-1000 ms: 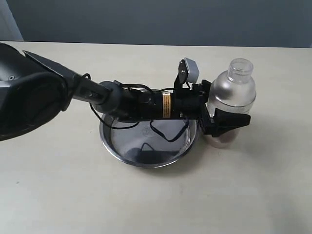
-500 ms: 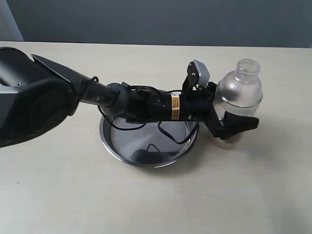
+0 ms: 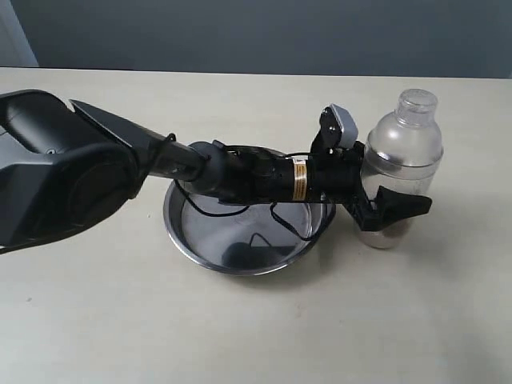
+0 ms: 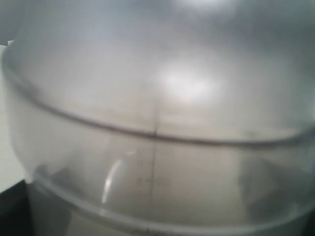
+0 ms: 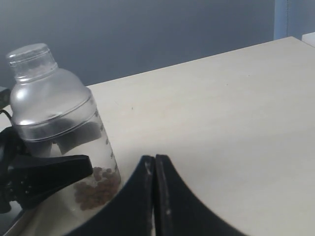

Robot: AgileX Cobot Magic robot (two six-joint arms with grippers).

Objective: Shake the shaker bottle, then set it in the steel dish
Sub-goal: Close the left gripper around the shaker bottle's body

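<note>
Shaker bottle (image 3: 404, 152) upright; beige tabletop (image 3: 240, 336), grey wall (image 3: 240, 32) behind.

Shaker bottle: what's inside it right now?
Brown granules lie at the bottom of the shaker bottle; above them it looks empty. A finger of the left gripper covers part of the lower body.

The round, shallow, shiny steel dish (image 3: 178, 236) sits on the pale tabletop (image 3: 96, 320), near the middle. Just right of its rim stands the clear frosted plastic shaker bottle (image 3: 404, 148), upright and outside the dish, with brown granules (image 5: 96, 189) at its bottom. My black left arm (image 3: 240, 172) stretches from the left across and above the dish. My left pincer (image 3: 394, 200) clasps the bottle, one finger (image 3: 400, 206) across its near side. My right pincer (image 5: 155, 164) hangs over tabletop, apart from the bottle.
</note>
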